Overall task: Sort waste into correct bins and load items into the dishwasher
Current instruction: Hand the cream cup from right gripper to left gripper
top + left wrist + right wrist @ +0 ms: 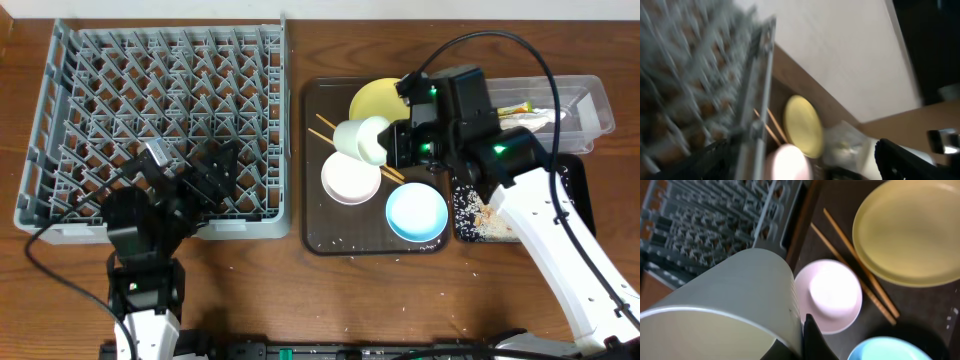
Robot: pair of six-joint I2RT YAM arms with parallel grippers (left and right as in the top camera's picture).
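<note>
Right claw [397,143]: pinching the cup [362,140] by its rim, above the brown tray [318,225].
Left claw [220,168]: hanging spread wide over the rack's [120,60] near edge.
Cup: tilting in the air between plate [375,98] and white bowl [350,180].

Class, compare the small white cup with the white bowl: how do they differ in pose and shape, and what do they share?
The small white cup is held by the right gripper, jaws shut on its rim, tipped on its side; the white bowl sits upright on the brown tray. The cup is tall and narrow, the bowl wide and shallow. Both are pale and empty.
</note>
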